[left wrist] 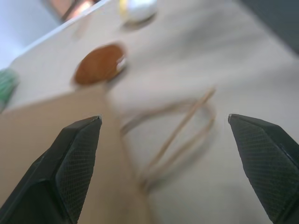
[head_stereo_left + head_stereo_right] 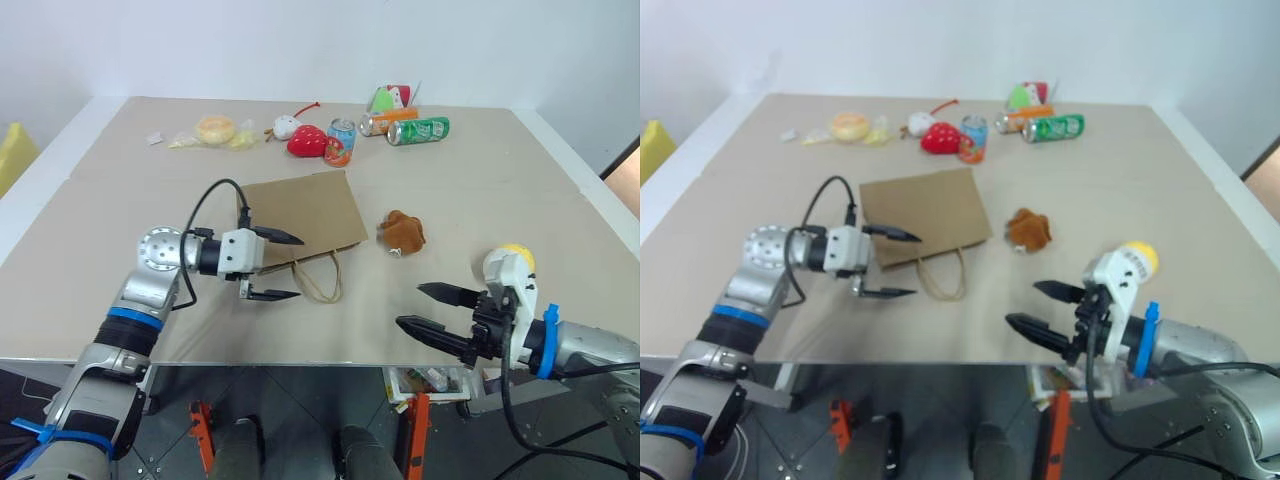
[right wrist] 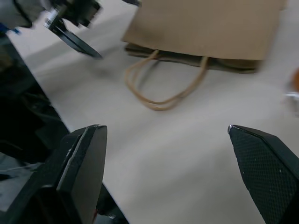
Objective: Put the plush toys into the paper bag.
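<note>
The bag (image 2: 302, 217) lies flat near the middle of the table (image 2: 520, 190), its mouth and loop handles (image 2: 322, 280) toward the near edge. At its 8 o'clock we see the left gripper (image 2: 277, 265), empty, fingers spread wide apart, one tip over the bag's near corner, the other just beside the handles. At the bag's 3 o'clock sits the brown toy (image 2: 402, 231), just beside it but not touching. Further right, at about 4 o'clock from the bag, we see the right gripper (image 2: 432, 309) near the table's front edge, also spread wide and holding nothing. The egg toy (image 2: 518, 254) sits just behind it, partly hidden. Along the far edge we see a bun (image 2: 215, 129), a strawberry (image 2: 307, 141) and cans (image 2: 418, 130).
</note>
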Tool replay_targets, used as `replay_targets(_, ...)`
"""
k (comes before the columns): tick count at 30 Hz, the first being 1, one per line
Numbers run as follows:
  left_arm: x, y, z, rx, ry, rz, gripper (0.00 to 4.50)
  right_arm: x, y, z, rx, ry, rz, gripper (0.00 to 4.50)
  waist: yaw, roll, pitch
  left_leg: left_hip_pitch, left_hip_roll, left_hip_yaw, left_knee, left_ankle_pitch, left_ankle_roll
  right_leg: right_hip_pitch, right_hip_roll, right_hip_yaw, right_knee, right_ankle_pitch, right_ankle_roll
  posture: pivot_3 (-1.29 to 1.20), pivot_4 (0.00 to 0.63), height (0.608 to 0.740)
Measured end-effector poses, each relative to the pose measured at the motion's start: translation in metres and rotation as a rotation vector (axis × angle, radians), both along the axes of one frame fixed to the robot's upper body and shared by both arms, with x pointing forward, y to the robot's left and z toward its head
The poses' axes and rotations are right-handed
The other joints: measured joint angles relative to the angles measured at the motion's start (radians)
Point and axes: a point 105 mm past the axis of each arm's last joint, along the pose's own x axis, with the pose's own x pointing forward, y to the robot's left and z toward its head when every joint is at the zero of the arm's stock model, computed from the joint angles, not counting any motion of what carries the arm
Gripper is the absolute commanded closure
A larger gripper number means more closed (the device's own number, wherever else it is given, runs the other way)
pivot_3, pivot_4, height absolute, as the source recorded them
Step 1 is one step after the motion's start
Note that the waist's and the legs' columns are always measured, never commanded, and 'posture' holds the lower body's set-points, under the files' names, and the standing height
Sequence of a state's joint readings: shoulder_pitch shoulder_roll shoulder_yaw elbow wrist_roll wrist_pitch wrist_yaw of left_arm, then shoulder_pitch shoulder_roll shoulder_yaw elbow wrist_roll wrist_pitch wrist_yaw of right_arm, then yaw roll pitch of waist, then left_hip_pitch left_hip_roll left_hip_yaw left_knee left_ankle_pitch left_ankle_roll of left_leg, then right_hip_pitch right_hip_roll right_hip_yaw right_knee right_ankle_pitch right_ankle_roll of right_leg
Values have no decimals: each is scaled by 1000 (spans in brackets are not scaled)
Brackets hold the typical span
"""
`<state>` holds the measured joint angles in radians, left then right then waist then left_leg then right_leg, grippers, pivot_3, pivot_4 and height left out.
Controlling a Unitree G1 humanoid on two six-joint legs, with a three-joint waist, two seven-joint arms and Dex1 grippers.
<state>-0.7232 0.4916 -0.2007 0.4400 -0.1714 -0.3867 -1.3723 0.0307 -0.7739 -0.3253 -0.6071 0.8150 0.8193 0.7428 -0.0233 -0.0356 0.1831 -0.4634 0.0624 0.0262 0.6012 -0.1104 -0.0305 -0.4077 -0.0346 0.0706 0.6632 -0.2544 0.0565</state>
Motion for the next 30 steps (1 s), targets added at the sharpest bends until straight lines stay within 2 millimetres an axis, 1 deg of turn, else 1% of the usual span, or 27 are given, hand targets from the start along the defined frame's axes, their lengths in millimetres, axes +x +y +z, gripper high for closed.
replay_targets(3,1,-1,-1,14,-4,-10,0,1,-1,0,-1,-3,-8,39,-2,0,0,1,1,0,0,0,0,0,0,0,0,0,-2,0,150,740)
replay_targets(5,6,-10,-2,32,-22,-37,0,2,-2,1,-2,-17,-15,39,1,0,0,1,0,0,2,1,1,1,0,0,0,0,-3,0,150,740)
replay_targets(8,6,-15,-3,32,-24,-52,0,2,-2,1,-2,-20,-17,39,1,0,0,1,0,0,2,1,1,1,0,0,0,0,-3,0,150,740)
replay_targets(9,7,-20,-5,33,-17,-66,0,2,-3,0,-8,-25,-31,39,1,0,0,1,0,0,3,1,1,1,0,1,0,1,-3,0,150,740)
replay_targets(13,7,-25,-12,50,-5,-79,0,3,-4,0,-5,-29,-36,39,1,0,0,1,0,0,2,1,1,1,0,0,0,1,-3,0,150,740)
replay_targets(15,11,-34,-16,39,9,-67,550,3,-4,0,-8,-35,-38,0,1,0,0,0,0,0,2,1,1,1,0,0,0,1,-3,0,150,740)
replay_targets(17,13,-37,-16,33,2,-60,1055,3,-4,0,-10,-37,-40,0,1,0,0,0,0,0,2,1,1,1,0,1,0,1,-3,0,150,740)
replay_targets(18,15,-40,-15,26,1,-55,1556,3,-4,0,-10,-41,-40,0,1,0,0,0,0,0,2,1,1,1,0,0,0,1,-3,0,150,740)
replay_targets(19,16,-42,-15,23,1,-56,1883,3,-4,0,-10,-43,-39,0,1,0,0,0,0,0,2,1,1,1,0,0,0,1,-3,0,150,740)
replay_targets(21,16,-44,-17,23,-1,-57,2947,4,-3,-1,-13,-43,-39,0,0,0,0,0,0,0,2,1,1,1,0,0,0,1,-3,0,150,740)
replay_targets(22,17,-43,-19,26,4,-52,3375,4,-3,-1,-14,-42,-39,0,0,0,0,0,0,0,2,1,1,1,0,0,0,1,-3,0,150,740)
replay_targets(23,17,-42,-21,29,10,-47,3682,3,-3,-1,-15,-42,-40,0,0,0,0,0,0,0,2,1,1,1,0,0,0,1,-3,0,150,740)
replay_targets(24,17,-42,-22,30,9,-47,4249,3,-4,-1,-16,-41,-41,0,0,0,0,0,0,0,2,1,1,1,0,0,0,1,-3,0,150,740)
replay_targets(25,17,-42,-22,31,8,-50,4438,3,-4,-2,-16,-41,-41,0,0,0,0,0,0,0,2,1,1,1,0,0,0,1,-3,0,150,740)
replay_targets(30,16,-40,-22,39,9,-59,4438,4,-4,-2,-21,-45,-45,0,0,0,0,0,0,0,2,1,1,1,0,0,0,1,-3,0,150,740)
